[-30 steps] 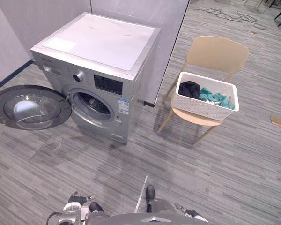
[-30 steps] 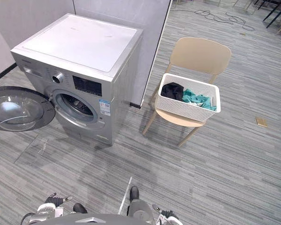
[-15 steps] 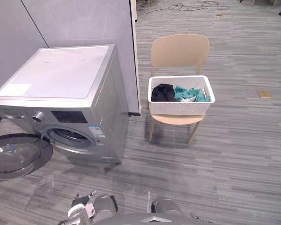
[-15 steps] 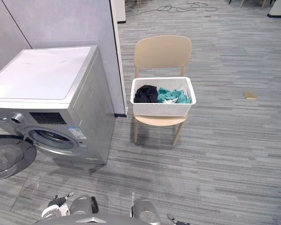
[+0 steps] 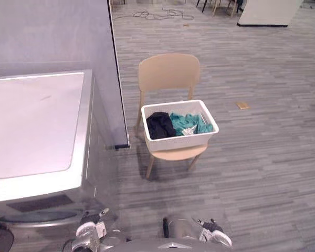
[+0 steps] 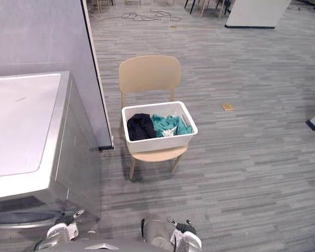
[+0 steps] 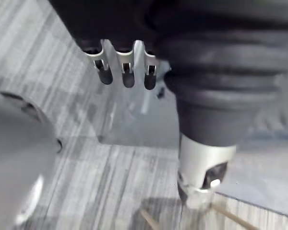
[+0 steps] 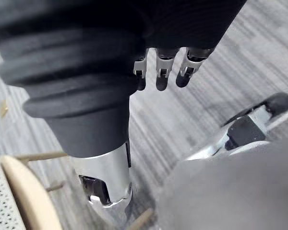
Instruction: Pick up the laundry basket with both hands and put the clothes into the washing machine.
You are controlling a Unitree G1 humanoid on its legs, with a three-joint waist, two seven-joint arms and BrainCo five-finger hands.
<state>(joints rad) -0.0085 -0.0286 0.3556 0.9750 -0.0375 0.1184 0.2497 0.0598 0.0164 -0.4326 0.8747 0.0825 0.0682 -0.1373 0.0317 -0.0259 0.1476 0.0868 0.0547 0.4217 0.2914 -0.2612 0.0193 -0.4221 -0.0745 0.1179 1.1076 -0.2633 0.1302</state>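
A white laundry basket [image 5: 181,143] stands on the seat of a beige chair [image 5: 168,73] in the middle of the floor. A black garment [image 5: 158,125] and teal clothes [image 5: 188,123] lie inside it. The silver washing machine [image 5: 34,131] fills the left side, its front facing down out of the eye view. My left hand [image 7: 127,72] hangs low at my side with straight fingers and holds nothing. My right hand [image 8: 158,72] hangs low on the other side, also open and empty, well short of the basket; the chair seat's edge [image 8: 24,191] shows past it.
A grey partition wall [image 5: 52,31] rises behind the machine and ends just left of the chair. A small tan piece [image 5: 242,105] lies on the striped floor to the right. Cables [image 5: 157,13] and a white block [image 5: 268,10] lie far back.
The whole picture has swung: the chair and basket now sit at the centre and the machine has slid to the left edge. That is the camera moving. Both hands stay low.
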